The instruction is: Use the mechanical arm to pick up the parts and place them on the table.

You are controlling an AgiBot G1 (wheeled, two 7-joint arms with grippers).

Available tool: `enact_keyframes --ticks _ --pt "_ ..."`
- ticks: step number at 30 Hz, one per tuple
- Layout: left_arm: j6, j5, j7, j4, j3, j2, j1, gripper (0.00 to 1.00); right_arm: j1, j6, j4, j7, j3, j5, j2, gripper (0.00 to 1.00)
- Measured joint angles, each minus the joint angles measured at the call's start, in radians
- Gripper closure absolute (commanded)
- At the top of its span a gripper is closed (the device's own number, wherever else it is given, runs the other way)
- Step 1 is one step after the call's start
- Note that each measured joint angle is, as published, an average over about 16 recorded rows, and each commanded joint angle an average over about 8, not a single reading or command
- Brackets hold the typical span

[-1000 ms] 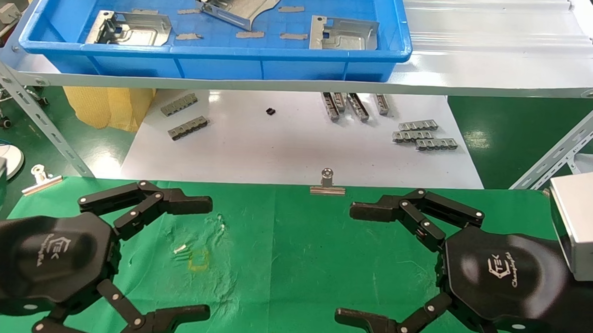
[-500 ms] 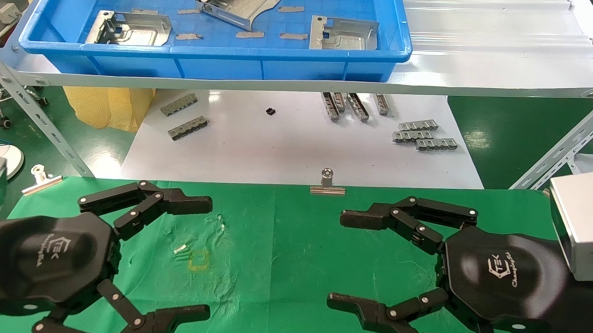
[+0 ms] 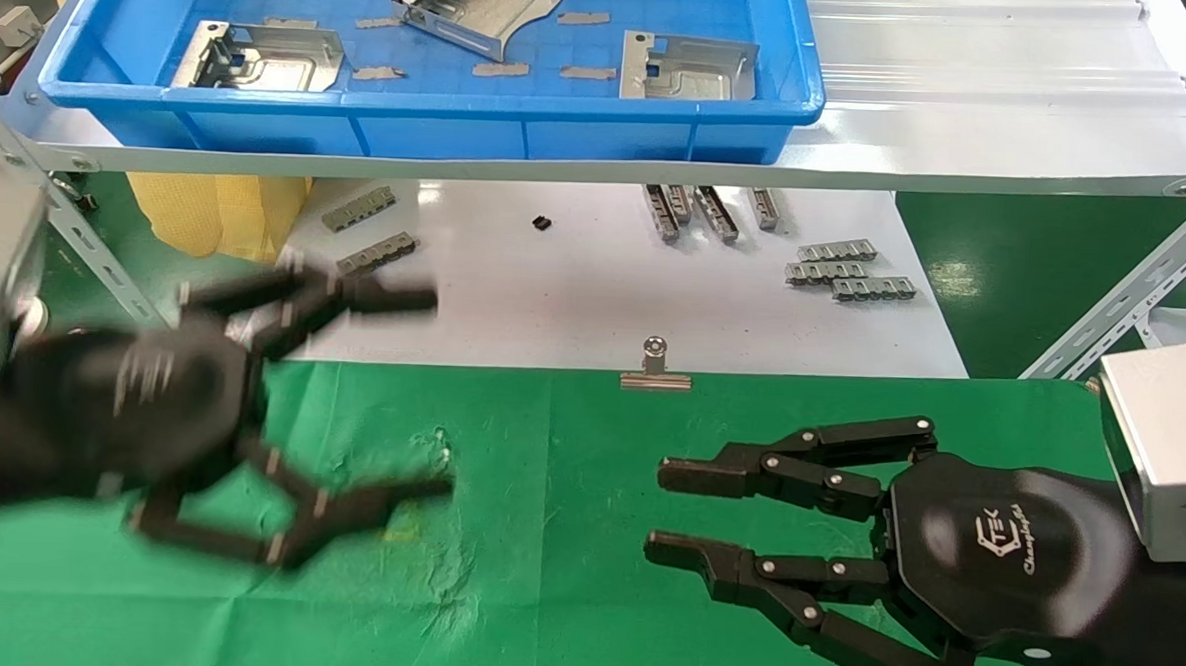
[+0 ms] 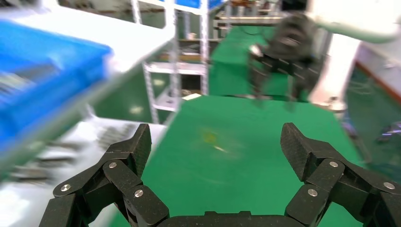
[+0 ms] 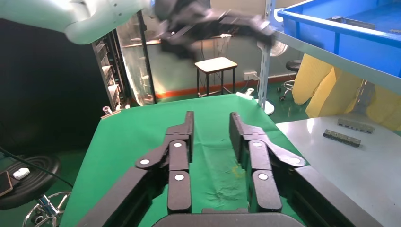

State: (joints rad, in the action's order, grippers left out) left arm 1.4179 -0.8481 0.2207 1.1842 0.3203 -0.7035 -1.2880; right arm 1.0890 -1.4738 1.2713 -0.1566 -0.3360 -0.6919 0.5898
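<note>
Three silver ribbed parts [image 3: 265,56] [image 3: 482,6] [image 3: 687,67] lie in the blue tray on the raised shelf at the back. My left gripper [image 3: 440,392] is open and empty. It hangs in the air over the far left edge of the green table [image 3: 568,452], and its wrist view [image 4: 217,142] shows only cloth between the fingers. My right gripper [image 3: 655,508] is empty above the cloth at the right, with its fingers drawn in to a narrow gap, also seen in its wrist view [image 5: 211,118]. A small yellow mark [image 5: 235,170] sits on the cloth.
The blue tray [image 3: 433,106] sits on a white shelf held by slotted metal struts [image 3: 1125,296]. Below it a white board [image 3: 575,282] carries grey toothed strips [image 3: 846,269] [image 3: 367,228]. A binder clip [image 3: 655,371] grips the table's far edge.
My left gripper has risen from the cloth and moved toward the far edge, still open. My right gripper's fingers have drawn in from wide open to a narrow gap.
</note>
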Motion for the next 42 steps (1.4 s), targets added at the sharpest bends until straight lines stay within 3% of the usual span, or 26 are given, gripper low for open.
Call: enact_keyframes --ticks 5,12,20,21,28,29,42 --pt "-0.061 -0.113 -0.007 -0.179 0.047 -0.109 -0.195 0.0 0.0 0.0 0.0 0.0 0.0 0.0 0.0 1.0" --pt "-0.234 -0.296 -0.064 -0.547 0.123 -0.31 -0.467 0.0 0.0 0.0 0.0 0.0 0.0 0.0 0.0 1.0" --pt "-0.486 -0.43 -0.14 -0.906 0.176 -0.513 -0.653 0.0 0.0 0.0 0.0 0.0 0.0 0.0 0.0 1.0" --pt "-0.515 -0.439 -0.147 -0.939 0.179 -0.532 -0.667 0.07 0.0 0.0 0.0 0.0 0.0 0.0 0.0 1.0" --pt "-0.654 -0.465 -0.167 -1.08 0.19 -0.619 -0.722 0.94 0.0 0.0 0.0 0.0 -0.001 0.0 0.0 1.0" --pt "-0.666 -0.466 -0.166 -1.091 0.191 -0.626 -0.726 1.0 0.0 0.0 0.0 0.0 -0.001 0.0 0.0 1.0" --pt "-0.741 -0.497 -0.116 -1.138 0.222 -0.649 -0.742 1.0 0.0 0.0 0.0 0.0 -0.001 0.001 0.0 1.0"
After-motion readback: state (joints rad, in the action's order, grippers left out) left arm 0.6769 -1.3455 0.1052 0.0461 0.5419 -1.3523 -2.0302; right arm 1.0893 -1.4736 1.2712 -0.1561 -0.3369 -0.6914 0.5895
